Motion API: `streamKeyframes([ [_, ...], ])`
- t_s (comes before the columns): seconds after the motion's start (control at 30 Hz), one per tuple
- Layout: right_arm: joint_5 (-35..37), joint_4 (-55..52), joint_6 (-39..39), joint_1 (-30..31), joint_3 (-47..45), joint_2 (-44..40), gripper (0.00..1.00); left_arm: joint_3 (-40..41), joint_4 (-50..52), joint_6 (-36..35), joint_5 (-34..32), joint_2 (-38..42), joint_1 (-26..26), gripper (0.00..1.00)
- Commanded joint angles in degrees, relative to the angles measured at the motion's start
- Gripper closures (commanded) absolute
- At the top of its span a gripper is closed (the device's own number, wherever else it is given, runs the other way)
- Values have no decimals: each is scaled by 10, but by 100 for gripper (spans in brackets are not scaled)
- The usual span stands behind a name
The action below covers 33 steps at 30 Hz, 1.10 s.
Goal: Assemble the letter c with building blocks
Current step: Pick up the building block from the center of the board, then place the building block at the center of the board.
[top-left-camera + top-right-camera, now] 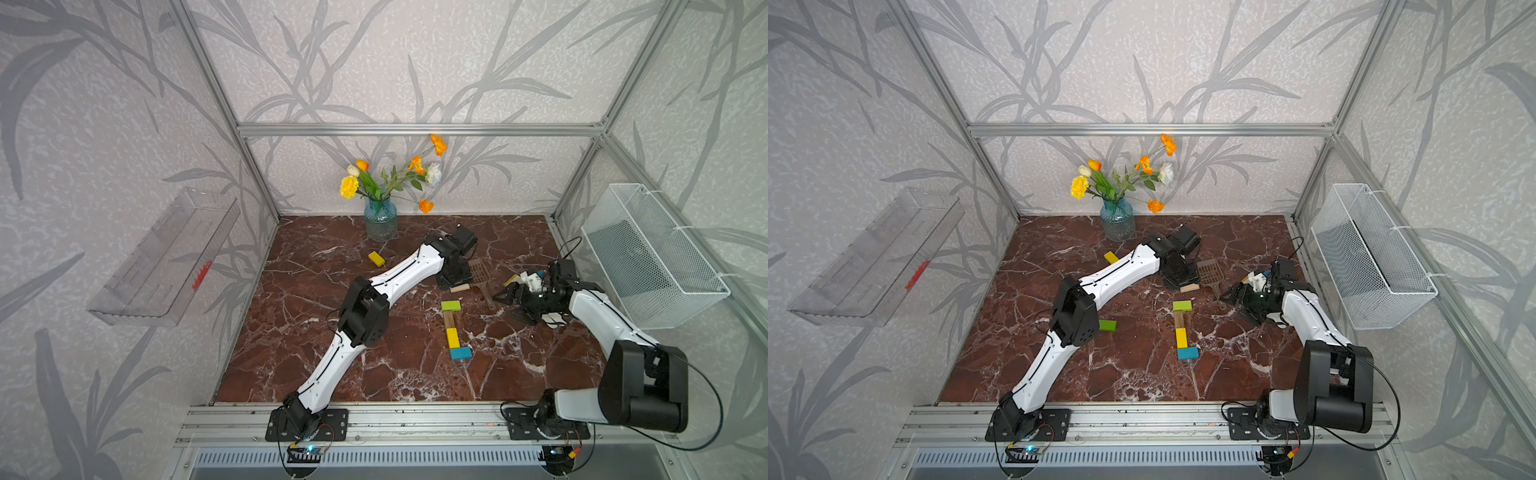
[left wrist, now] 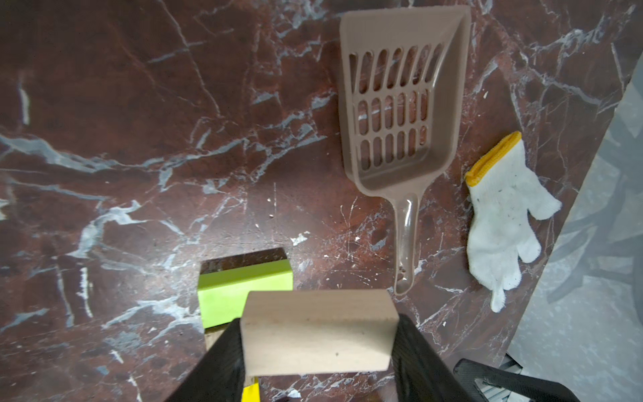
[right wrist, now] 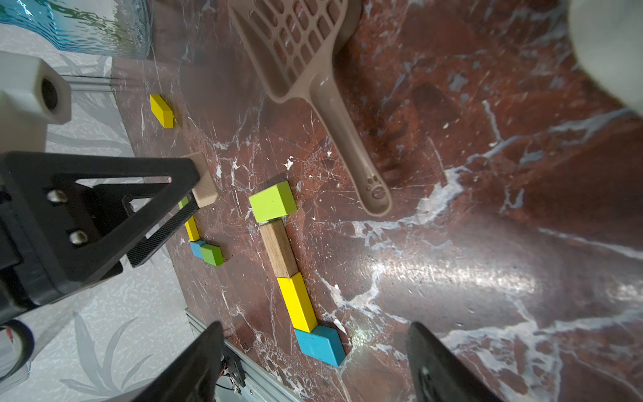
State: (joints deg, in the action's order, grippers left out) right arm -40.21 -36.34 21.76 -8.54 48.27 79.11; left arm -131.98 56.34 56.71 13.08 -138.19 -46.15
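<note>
Marble table (image 2: 139, 104), C half done.
Seems light, stiff: left hand (image 2: 318, 351) pinches tan block (image 2: 313, 313) by its ends; right hand (image 3: 313, 329) wide, empty.

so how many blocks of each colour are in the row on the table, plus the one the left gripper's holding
lime green block: 1
brown wood block: 1
yellow block: 1
blue block: 1
tan wood block, held in the left gripper: 1
total: 5
</note>
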Motion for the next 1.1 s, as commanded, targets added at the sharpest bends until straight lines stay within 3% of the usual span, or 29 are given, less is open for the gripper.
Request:
streamKeyframes([
  [0.0,-15,-15,-17,-11,10,2,18,-16,-15,19,11,-20,-8,54],
  [1.07,-40,-16,-30,-42,-6,-9,18,-17,-32,36,20,-63,-39,52],
])
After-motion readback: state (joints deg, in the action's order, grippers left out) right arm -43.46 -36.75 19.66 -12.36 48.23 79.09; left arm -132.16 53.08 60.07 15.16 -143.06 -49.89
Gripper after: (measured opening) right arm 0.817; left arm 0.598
